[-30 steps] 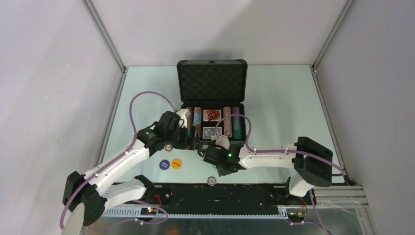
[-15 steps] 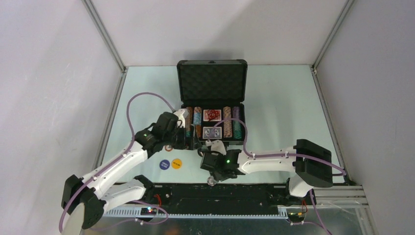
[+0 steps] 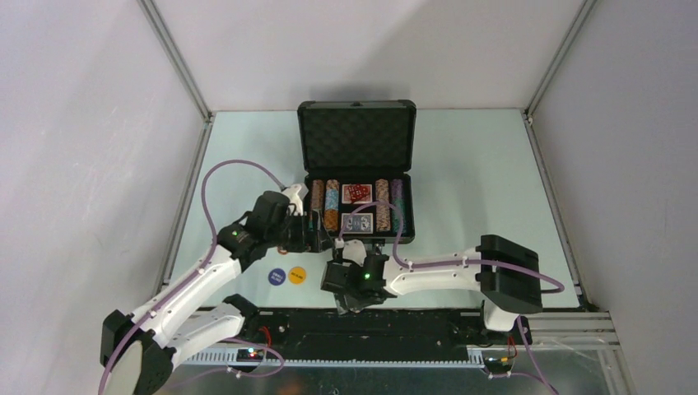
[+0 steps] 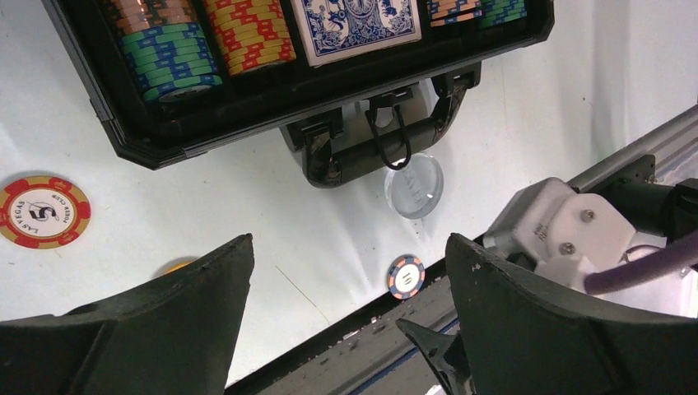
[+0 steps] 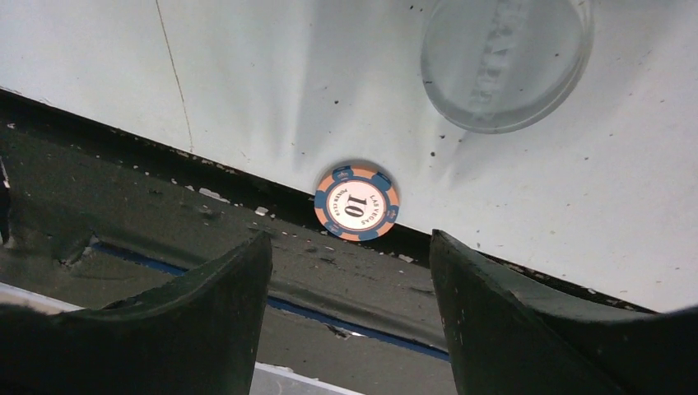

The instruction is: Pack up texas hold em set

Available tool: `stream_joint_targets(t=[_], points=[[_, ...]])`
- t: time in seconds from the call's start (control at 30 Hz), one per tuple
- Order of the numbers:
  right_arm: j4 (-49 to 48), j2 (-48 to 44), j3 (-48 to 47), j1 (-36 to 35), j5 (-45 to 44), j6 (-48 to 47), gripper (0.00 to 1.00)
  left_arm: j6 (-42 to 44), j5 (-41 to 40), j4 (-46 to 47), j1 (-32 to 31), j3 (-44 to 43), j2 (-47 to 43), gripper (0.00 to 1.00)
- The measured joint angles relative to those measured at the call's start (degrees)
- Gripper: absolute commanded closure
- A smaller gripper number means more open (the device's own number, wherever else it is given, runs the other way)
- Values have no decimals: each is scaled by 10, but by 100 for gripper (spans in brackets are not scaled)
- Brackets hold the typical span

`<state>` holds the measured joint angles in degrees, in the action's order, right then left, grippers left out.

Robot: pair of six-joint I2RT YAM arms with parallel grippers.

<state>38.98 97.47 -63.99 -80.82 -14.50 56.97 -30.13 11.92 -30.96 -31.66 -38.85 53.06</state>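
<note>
Hovering right gripper, spread wide, over 10 chip at near edge; likely thin, stiff, slick, so pinch across rim.

Bright, even light; the tabletop glares pale beyond the jaws, which loom dark, shadowed and blurred.

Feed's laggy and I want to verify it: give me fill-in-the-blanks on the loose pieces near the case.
The orange-and-blue striped poker chip below the open right hand is marked ___. The red-and-yellow round chip outside the black hard case is marked ___. The clear round plastic disc lies beside the case's ___.
Missing: 10; 5; handle.
</note>
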Motion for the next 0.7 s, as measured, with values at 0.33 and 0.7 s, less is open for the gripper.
stream_joint_targets(t=[0.33,0.7], points=[[17,32,-17,-16,16,68,33,2,23,0,3,0,-6,9],[27,60,-25,-19,17,104,34,2,37,0,3,0,-10,9]])
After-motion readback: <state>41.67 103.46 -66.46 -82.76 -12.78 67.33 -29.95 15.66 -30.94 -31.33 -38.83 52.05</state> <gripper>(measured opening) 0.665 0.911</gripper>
